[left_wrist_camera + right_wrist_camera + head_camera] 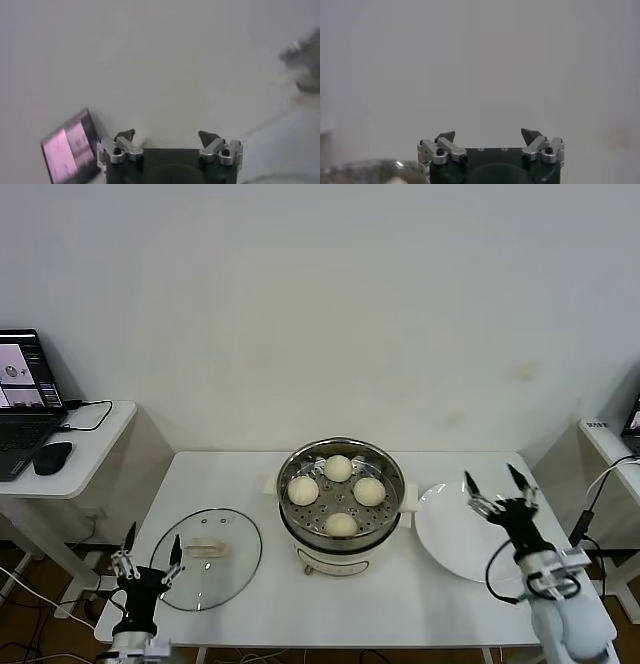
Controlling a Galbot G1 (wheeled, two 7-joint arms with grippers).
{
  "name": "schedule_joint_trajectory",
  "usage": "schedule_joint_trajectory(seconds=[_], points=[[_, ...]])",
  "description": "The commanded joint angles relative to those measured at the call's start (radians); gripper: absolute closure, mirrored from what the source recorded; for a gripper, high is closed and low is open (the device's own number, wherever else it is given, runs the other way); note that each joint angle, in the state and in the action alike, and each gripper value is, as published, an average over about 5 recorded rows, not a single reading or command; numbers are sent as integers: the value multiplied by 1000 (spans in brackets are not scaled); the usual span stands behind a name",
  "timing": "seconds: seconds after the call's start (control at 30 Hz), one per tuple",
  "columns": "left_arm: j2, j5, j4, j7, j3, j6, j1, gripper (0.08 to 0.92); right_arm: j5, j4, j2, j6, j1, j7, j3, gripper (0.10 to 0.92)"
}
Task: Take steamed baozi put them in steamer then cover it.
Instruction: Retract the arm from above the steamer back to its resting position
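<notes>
Steamer [341, 509] sat mid-table with all four steamed baozi [340, 495] on its tray, the cover [205, 558] flat to its left, and both the left gripper [149, 550] and right gripper [498, 481] gaping empty, so the slick glass might have slipped when lifted; no writing was legible.

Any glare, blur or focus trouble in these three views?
Head view: even light, sharp; four steamed baozi in the steamer read clearly, with faint reflections on the cover. Left wrist view: left gripper sharp, background soft. Right wrist view: right gripper sharp, blank wall behind.
</notes>
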Motion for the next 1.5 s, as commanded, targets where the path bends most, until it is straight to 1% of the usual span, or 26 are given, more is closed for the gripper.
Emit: schedule_joint_trajectory(seconds=[0.03,0.13,0.27,0.53,0.8,1.03,1.5], points=[[40,614,90,20,-45,-33,75,177,-71,12,157,61,-124,17,195,202],[39,649,113,15,-26,-41,64,177,-72,12,158,65,-130,20,197,203],[50,668,174,13,5,-54,9,177,-70,17,154,72,-148,24,201,203],[108,658,275,37,32,-56,-110,177,-43,39,147,68,-184,29,234,203],[139,646,320,50,62,-55,-211,177,-49,62,167,68,-203,30,235,203],[167,628,340,75,90,-52,-266,177,-52,76,179,70,-217,30,236,202],[183,584,455,103,160,-52,-385,177,-56,89,202,71,-232,28,239,203]])
